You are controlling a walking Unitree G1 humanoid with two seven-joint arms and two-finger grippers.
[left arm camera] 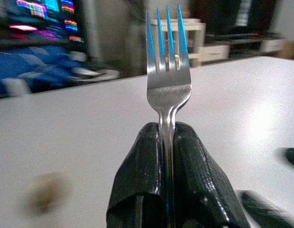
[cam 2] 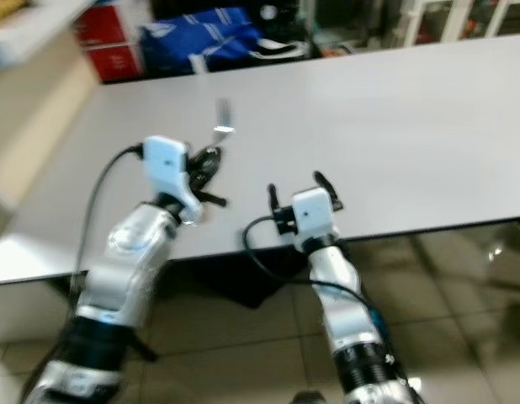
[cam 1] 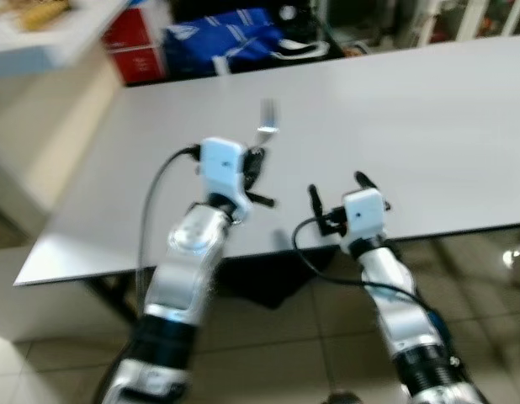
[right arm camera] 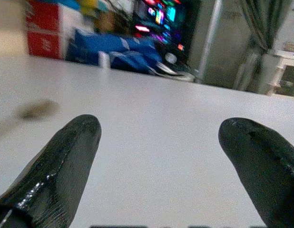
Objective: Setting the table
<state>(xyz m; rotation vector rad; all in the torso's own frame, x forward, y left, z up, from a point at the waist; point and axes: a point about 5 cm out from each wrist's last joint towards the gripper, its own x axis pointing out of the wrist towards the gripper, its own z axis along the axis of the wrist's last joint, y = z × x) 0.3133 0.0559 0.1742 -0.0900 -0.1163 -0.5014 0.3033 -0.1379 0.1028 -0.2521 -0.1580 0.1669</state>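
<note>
Right gripper (cam 1: 337, 192) at the white table's (cam 1: 428, 126) near edge, fingers spread apart, left gripper (left arm camera: 168, 142) beside it over the table, clamped on an upright fork (left arm camera: 167, 71), tines up.

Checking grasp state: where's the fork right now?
The fork is clamped between the left hand's fingers, tines pointing away over the white table, on the robot's left; the open right hand hovers beside it at the near edge.
</note>
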